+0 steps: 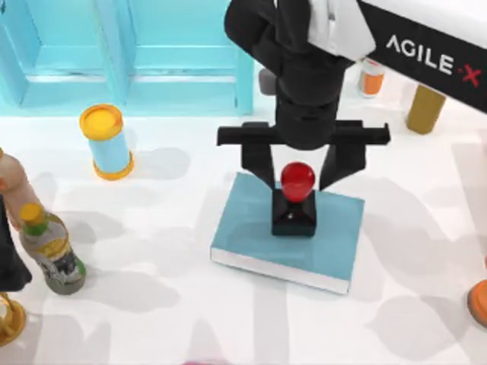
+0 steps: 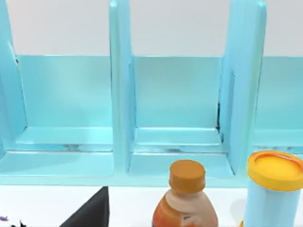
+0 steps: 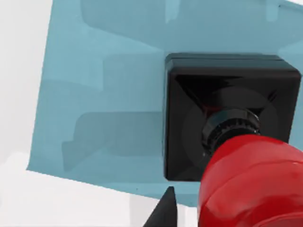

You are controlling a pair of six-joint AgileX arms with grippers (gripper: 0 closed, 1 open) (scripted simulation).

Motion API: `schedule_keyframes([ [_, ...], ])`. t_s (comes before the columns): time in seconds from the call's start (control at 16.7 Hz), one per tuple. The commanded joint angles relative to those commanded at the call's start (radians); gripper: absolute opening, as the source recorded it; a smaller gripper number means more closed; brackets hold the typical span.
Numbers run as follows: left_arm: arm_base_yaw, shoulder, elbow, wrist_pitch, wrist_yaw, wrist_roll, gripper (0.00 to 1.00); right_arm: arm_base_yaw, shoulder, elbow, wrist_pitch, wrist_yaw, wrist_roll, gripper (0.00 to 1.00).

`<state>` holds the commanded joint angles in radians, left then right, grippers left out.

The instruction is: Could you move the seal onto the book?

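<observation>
The seal [image 1: 295,199], a black square block with a glossy red ball knob, stands upright on the teal-blue book [image 1: 243,228] lying mid-table. My right gripper [image 1: 297,185] hangs straight over it, open, with one finger on each side of the red knob and a gap to both. The right wrist view looks down on the seal [image 3: 227,118] resting on the book's cover [image 3: 104,94], with a dark fingertip [image 3: 163,213] at the picture's edge. My left arm [image 1: 7,258] stays parked at the table's left edge; a dark finger [image 2: 90,213] shows in its wrist view.
A light-blue cabinet [image 1: 129,53] spans the back. A yellow-capped blue canister [image 1: 105,141] stands left of the book and a green-labelled bottle [image 1: 49,247] at front left. An orange-capped bottle [image 1: 371,76] and an olive cylinder [image 1: 424,106] stand back right.
</observation>
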<state>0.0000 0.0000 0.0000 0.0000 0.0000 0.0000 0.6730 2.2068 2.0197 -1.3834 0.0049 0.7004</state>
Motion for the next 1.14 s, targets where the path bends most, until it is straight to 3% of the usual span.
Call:
schedule_keyframes([
  [0.12, 0.0, 0.0, 0.0, 0.0, 0.0, 0.0, 1.0, 0.0, 0.0, 0.0, 0.0, 0.0, 0.0, 0.98],
  [0.18, 0.0, 0.0, 0.0, 0.0, 0.0, 0.0, 1.0, 0.0, 0.0, 0.0, 0.0, 0.0, 0.0, 1.0],
  [0.72, 0.0, 0.0, 0.0, 0.0, 0.0, 0.0, 1.0, 0.0, 0.001, 0.004, -0.004, 0.0, -0.001, 1.0],
  [1.14, 0.0, 0.0, 0.0, 0.0, 0.0, 0.0, 1.0, -0.002, 0.018, 0.148, -0.13, 0.0, -0.001, 1.0],
])
